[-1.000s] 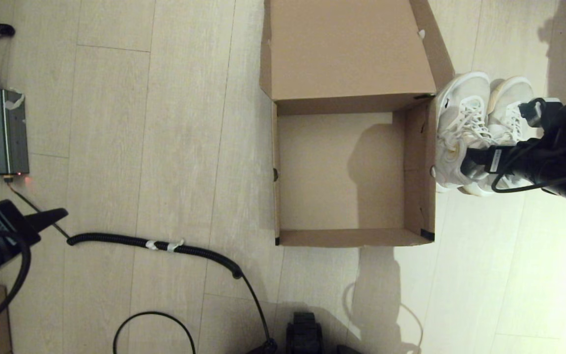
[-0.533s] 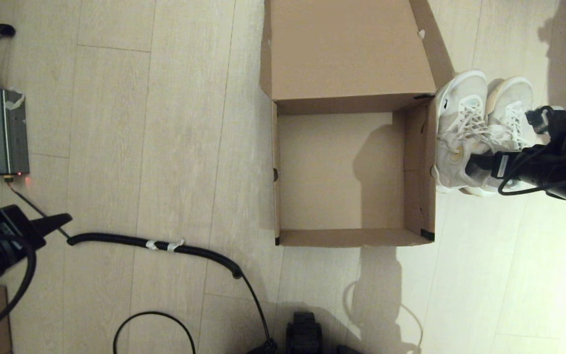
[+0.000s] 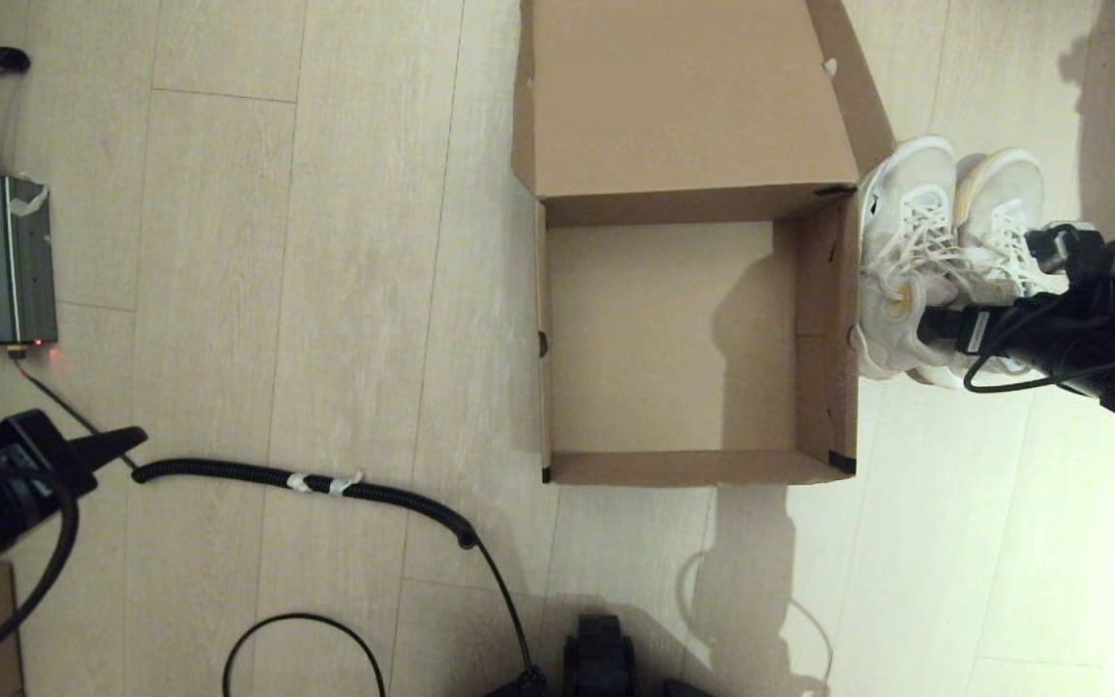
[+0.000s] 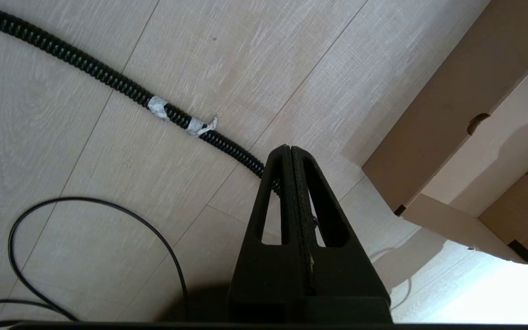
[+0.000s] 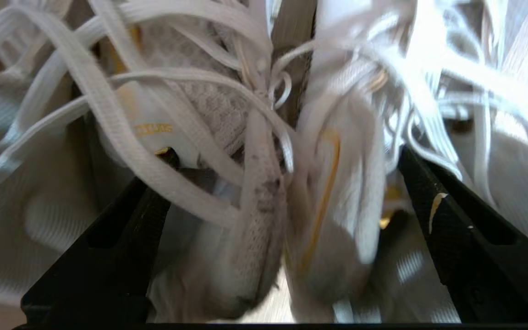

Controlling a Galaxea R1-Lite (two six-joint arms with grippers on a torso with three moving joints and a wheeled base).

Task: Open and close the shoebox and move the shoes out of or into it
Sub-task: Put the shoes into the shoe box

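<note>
Right wrist view puts my right gripper (image 5: 273,215) down among the laces, its two black fingers (image 5: 122,247) spread wide with the inner collars of both shoes (image 5: 264,206) bunched between them, so I am straddling the pair without visibly pinching it yet. These sneakers look light and soft: the mesh uppers should give under pressure and the loose laces offer nothing firm, so I judge the adjoining collar walls, pressed together, to be the best hold, since one squeeze could carry both. A grip on laces alone would likely let a shoe swing or slip. From the head view the pair of shoes (image 3: 945,261) stands on the floor (image 3: 325,242), touching the outside of the shoebox's right wall, toes toward the far side, with my right gripper (image 3: 935,324) over their heel ends. The shoebox (image 3: 674,465) sits open, its hinged lid (image 3: 683,97) thrown back at the far edge, and its inside is bare cardboard with nothing in it. My left gripper (image 4: 294,183) hangs idle near the floor's left edge, fingers pressed together on nothing, above a corrugated black cable (image 4: 108,78).
</note>
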